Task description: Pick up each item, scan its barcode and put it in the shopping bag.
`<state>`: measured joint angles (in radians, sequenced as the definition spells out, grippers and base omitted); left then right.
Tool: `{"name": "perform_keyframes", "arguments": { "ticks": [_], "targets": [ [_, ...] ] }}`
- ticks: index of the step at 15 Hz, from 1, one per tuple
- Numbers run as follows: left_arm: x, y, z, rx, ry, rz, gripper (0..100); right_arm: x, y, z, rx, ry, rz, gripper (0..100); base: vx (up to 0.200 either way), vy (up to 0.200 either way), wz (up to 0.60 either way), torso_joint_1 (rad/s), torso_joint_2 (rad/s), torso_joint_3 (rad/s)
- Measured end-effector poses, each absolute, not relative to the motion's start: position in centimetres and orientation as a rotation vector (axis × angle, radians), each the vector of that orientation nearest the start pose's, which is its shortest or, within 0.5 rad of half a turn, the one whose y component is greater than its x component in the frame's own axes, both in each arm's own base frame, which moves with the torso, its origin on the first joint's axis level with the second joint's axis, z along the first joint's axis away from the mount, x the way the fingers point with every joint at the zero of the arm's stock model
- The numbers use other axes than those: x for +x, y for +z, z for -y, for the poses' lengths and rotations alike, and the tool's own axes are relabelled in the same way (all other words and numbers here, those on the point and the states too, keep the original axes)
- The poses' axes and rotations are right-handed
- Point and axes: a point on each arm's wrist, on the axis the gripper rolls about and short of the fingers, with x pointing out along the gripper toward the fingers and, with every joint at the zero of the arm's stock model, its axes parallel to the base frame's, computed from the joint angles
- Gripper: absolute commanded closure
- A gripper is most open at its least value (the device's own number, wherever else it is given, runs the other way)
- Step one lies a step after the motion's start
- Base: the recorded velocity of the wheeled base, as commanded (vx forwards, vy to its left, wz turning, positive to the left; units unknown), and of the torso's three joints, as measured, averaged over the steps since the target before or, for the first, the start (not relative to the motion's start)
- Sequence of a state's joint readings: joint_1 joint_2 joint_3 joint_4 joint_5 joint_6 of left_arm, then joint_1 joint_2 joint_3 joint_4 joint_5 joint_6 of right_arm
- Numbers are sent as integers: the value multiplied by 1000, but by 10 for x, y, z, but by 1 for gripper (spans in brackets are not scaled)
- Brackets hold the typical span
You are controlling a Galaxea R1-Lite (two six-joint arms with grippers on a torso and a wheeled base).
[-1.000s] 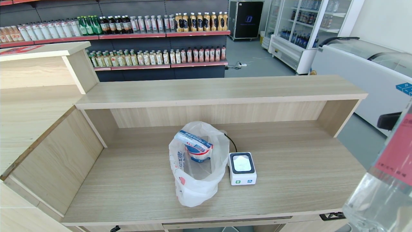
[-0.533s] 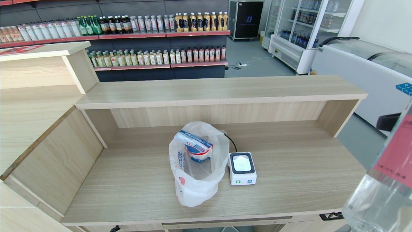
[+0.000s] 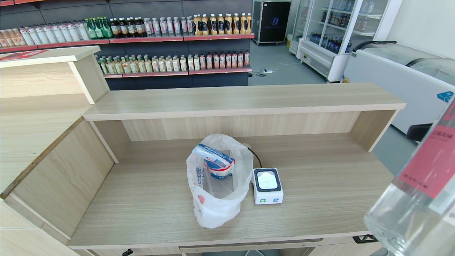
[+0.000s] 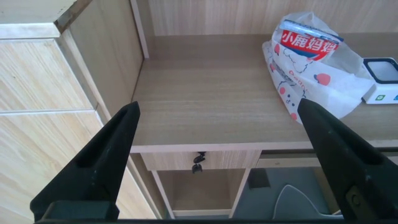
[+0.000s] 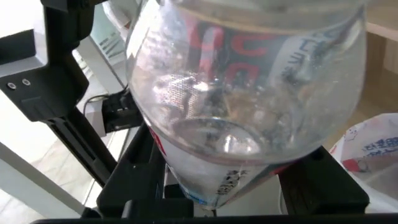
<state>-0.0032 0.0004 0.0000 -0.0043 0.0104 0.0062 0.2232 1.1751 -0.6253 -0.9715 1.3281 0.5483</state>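
Observation:
A clear water bottle [image 3: 416, 199] with a red label hangs at the right edge of the head view, off the counter's right end. My right gripper [image 5: 224, 186] is shut on the water bottle [image 5: 249, 93], whose base faces the wrist camera. A white plastic shopping bag [image 3: 217, 188] stands open mid-counter with a blue and white packet [image 3: 215, 161] inside. The white barcode scanner [image 3: 268, 185] sits just right of the bag. My left gripper [image 4: 217, 162] is open and holds nothing, low in front of the counter's front edge, with the bag [image 4: 311, 68] and scanner [image 4: 380, 71] beyond it.
The wooden counter [image 3: 320, 185] has a raised shelf [image 3: 241, 99] along its back and side walls at left and right. A black cable [image 3: 255, 156] runs behind the scanner. A drawer with a key [image 4: 198, 163] sits under the counter's front edge.
The water bottle has shifted left, toward the counter, in the head view. The bag, the scanner and the left arm stay as they were.

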Motion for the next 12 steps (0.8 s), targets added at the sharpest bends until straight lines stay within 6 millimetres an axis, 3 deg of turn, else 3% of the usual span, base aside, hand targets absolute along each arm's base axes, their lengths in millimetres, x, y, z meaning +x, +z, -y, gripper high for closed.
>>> {"name": "perform_keyframes", "arguments": {
  "ticks": [2, 6, 8, 12],
  "targets": [
    [-23, 76, 0, 7, 6, 3, 0, 155, 269, -47, 62, 1445, 86, 100, 0, 0, 0, 0, 0, 0],
    [-23, 76, 0, 6, 7, 3, 0, 187, 224, -13, -217, 795, 41, 100, 0, 0, 0, 0, 0, 0],
    [-23, 76, 0, 6, 7, 4, 0, 189, 217, 4, -267, 564, -18, 100, 0, 0, 0, 0, 0, 0],
    [-23, 76, 0, 7, 7, 4, 0, 184, 215, 20, -306, 126, -82, 100, 0, 0, 0, 0, 0, 0]
  ]
}}
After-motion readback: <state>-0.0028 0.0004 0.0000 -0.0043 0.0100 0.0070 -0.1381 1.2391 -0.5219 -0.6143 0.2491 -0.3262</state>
